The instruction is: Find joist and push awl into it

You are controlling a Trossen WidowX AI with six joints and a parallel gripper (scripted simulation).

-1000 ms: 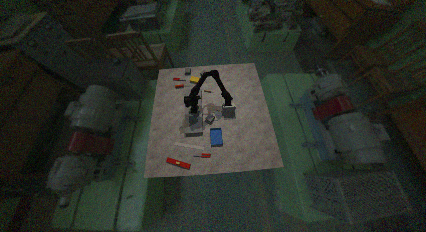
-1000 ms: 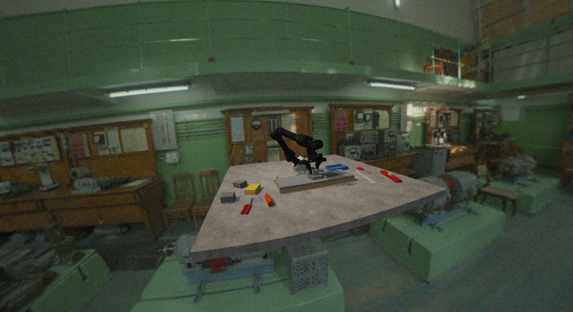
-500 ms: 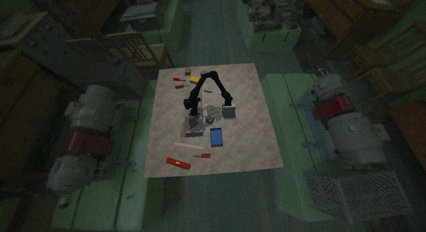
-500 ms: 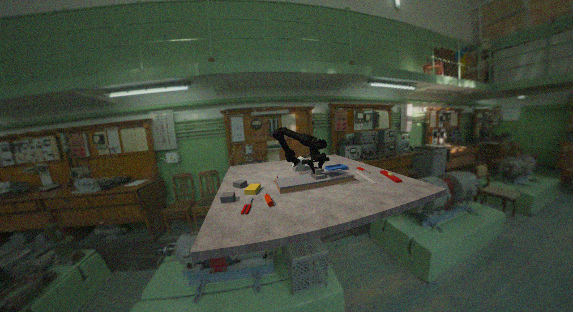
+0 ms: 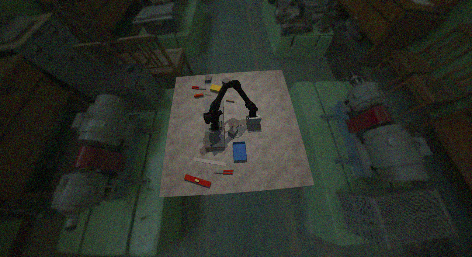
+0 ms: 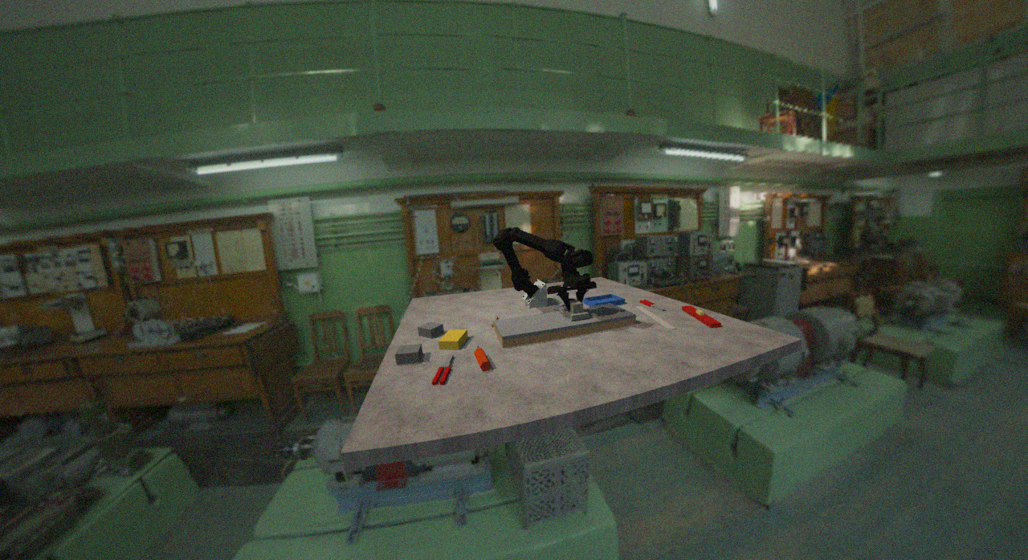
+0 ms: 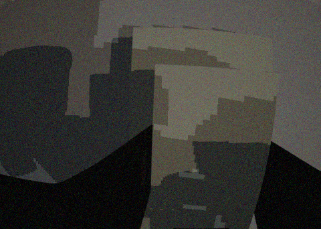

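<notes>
The grey floor panel (image 5: pixel 211 145) (image 6: pixel 528 333) lies on the table; no joist shows. My gripper (image 5: pixel 215 126) (image 6: pixel 575 306) (image 7: pixel 202 136) points down over the panel's middle, shut on the stud finder (image 6: pixel 580 315) (image 7: pixel 194 85), a grey-beige block. Its base is on or just above the panel's top; a gap cannot be told. In the wrist view it fills the space between the black fingers, its upper face partly in shadow; no lit indicator can be made out. A thin tool with a yellow-brown handle, seemingly the awl (image 5: pixel 229 101), lies beside the panel's far end. The blue tray (image 5: pixel 239 152) (image 6: pixel 603 300) is empty.
A grey block (image 5: pixel 232 131) lies between panel and arm base (image 5: pixel 253 122). Beyond the panel's far end are a yellow block (image 5: pixel 215 88) (image 6: pixel 452 339), grey blocks and an orange-handled tool (image 5: pixel 198 95) (image 6: pixel 482 360). Nearer are a white strip (image 5: pixel 209 162), red-handled tool (image 5: pixel 228 171) and red level (image 5: pixel 191 179).
</notes>
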